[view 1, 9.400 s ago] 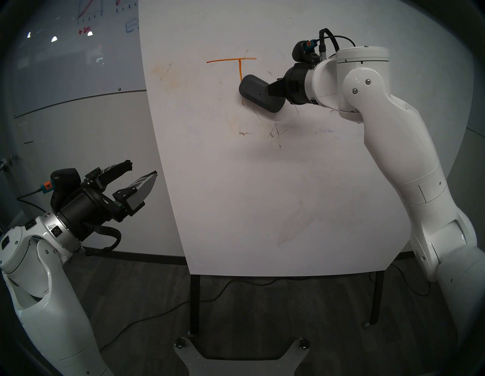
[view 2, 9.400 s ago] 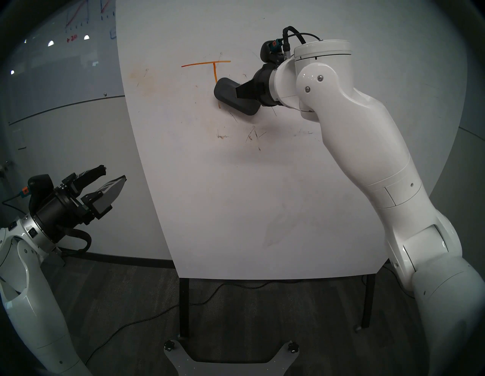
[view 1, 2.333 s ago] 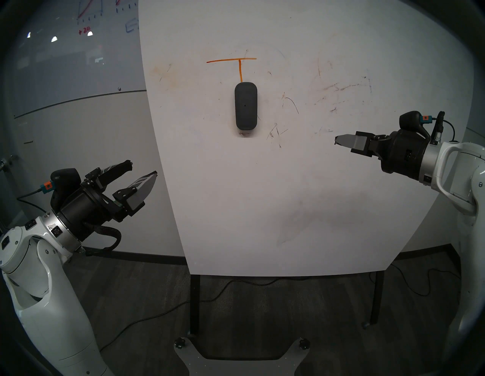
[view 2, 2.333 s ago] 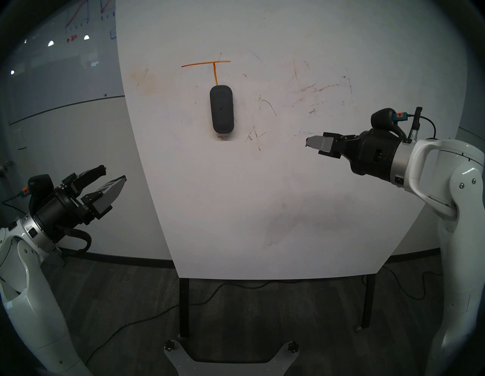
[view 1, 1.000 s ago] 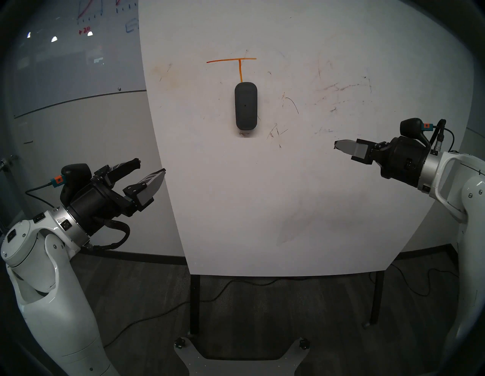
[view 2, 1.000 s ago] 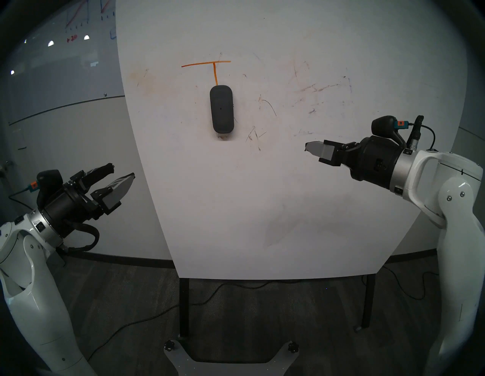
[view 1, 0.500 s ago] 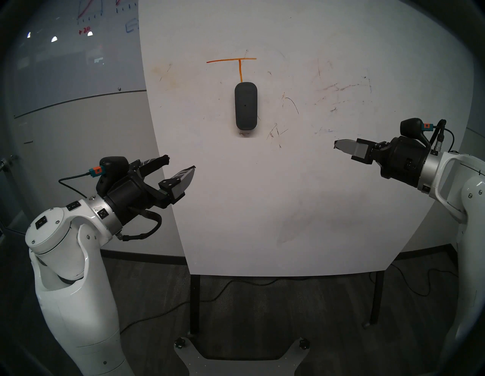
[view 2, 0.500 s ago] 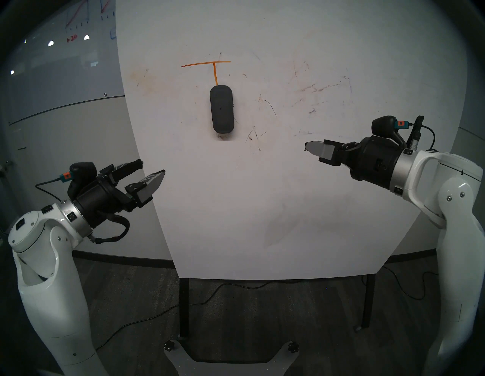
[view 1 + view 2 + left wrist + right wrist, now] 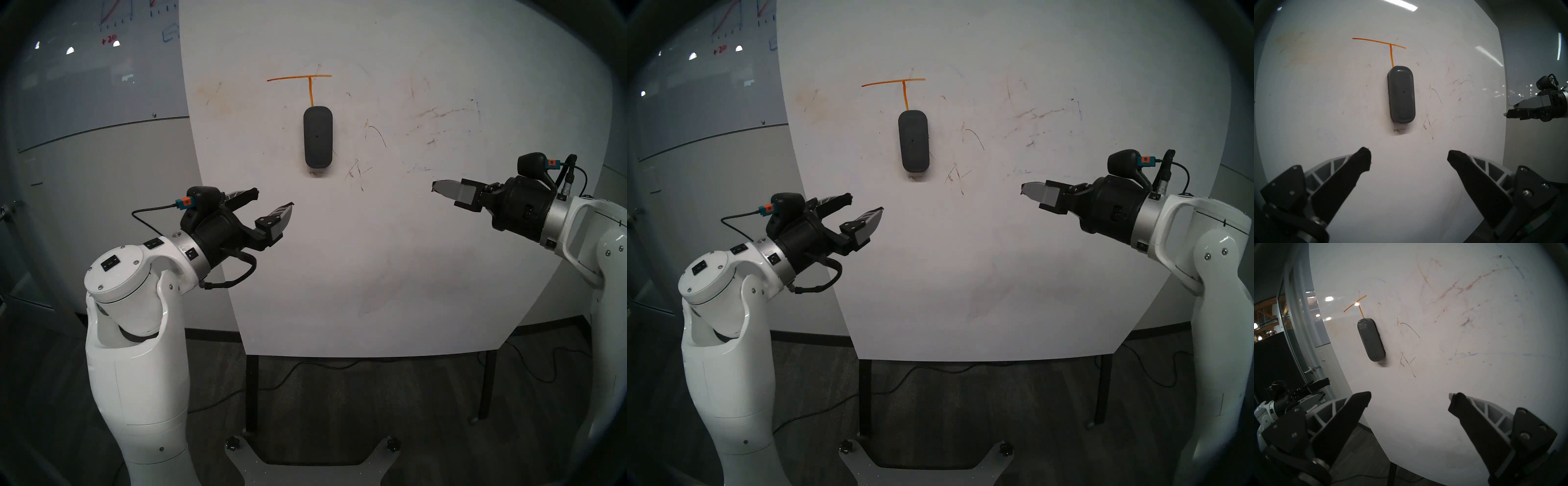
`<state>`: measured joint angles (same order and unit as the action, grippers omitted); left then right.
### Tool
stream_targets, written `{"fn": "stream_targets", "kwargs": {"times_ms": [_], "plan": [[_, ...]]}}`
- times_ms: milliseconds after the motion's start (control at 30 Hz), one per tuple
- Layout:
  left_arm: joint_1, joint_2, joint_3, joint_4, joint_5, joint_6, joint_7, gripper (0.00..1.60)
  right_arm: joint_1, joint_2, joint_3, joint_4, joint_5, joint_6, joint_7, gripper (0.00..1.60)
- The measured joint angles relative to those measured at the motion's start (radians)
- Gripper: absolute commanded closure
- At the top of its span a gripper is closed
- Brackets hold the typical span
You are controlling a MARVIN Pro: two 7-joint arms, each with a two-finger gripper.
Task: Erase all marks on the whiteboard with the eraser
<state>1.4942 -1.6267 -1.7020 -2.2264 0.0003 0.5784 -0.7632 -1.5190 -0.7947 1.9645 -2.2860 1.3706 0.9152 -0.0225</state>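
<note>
Grippers on two white robot arms face an upright whiteboard (image 9: 390, 237), neither holding anything. The left gripper (image 9: 274, 198) has its two dark fingers spread wide and pointed up and to the right at the eraser (image 9: 318, 137), below and to the left of it and clearly apart from it; the wide spread looks meant to straddle the block's narrow sides. The right gripper (image 9: 437, 187) hangs well off to the right of the eraser, fingers also apart in its own wrist view, seemingly parked clear so the left arm has room. The eraser, a dark grey oblong with rounded ends, clings upright to the board face with no support, so it probably sticks there by a magnet. Its top end sits just under the stem of an orange T-shaped mark (image 9: 307, 81), covering the stem's lower part. Faint dark scribbles (image 9: 354, 171) and smudged streaks (image 9: 441, 113) lie to its right. Much is left to wipe; picking up the eraser appears to be the step in hand.
</note>
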Motion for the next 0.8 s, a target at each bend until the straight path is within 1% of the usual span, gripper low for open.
{"fn": "stream_targets", "kwargs": {"times_ms": [67, 167, 200, 433, 533, 567, 667, 700, 767, 800], "plan": [[-0.006, -0.001, 0.02, 0.005, 0.006, -0.006, 0.017, 0.0, 0.0, 0.0, 0.0, 0.0, 0.0, 0.0, 0.0, 0.0], [-0.019, -0.002, 0.067, 0.012, 0.018, -0.021, 0.063, 0.0, 0.0, 0.0, 0.0, 0.0, 0.0, 0.0, 0.0, 0.0], [-0.025, -0.003, 0.087, 0.014, 0.022, -0.028, 0.086, 0.0, 0.0, 0.0, 0.0, 0.0, 0.0, 0.0, 0.0, 0.0], [-0.044, -0.004, 0.176, 0.017, 0.05, -0.063, 0.217, 0.0, 0.0, 0.0, 0.0, 0.0, 0.0, 0.0, 0.001, 0.0], [-0.05, -0.005, 0.202, 0.017, 0.061, -0.07, 0.261, 0.0, 0.001, 0.0, 0.0, 0.0, 0.0, 0.0, 0.001, 0.0], [-0.055, -0.005, 0.219, 0.021, 0.067, -0.072, 0.297, 0.0, 0.001, 0.0, 0.0, 0.0, 0.0, 0.0, 0.001, 0.0], [-0.062, -0.007, 0.233, 0.027, 0.071, -0.073, 0.332, 0.0, 0.001, 0.0, 0.0, 0.0, 0.0, 0.0, 0.001, 0.0], [-0.072, -0.008, 0.248, 0.037, 0.073, -0.073, 0.371, 0.0, 0.001, 0.0, 0.0, 0.0, 0.0, 0.0, 0.001, 0.0], [-0.075, -0.009, 0.252, 0.041, 0.073, -0.073, 0.382, 0.0, 0.001, 0.0, 0.0, 0.0, 0.0, 0.0, 0.001, 0.0], [-0.082, -0.011, 0.261, 0.05, 0.072, -0.073, 0.406, 0.0, 0.001, 0.0, 0.0, 0.0, 0.0, 0.0, 0.001, 0.0]]}}
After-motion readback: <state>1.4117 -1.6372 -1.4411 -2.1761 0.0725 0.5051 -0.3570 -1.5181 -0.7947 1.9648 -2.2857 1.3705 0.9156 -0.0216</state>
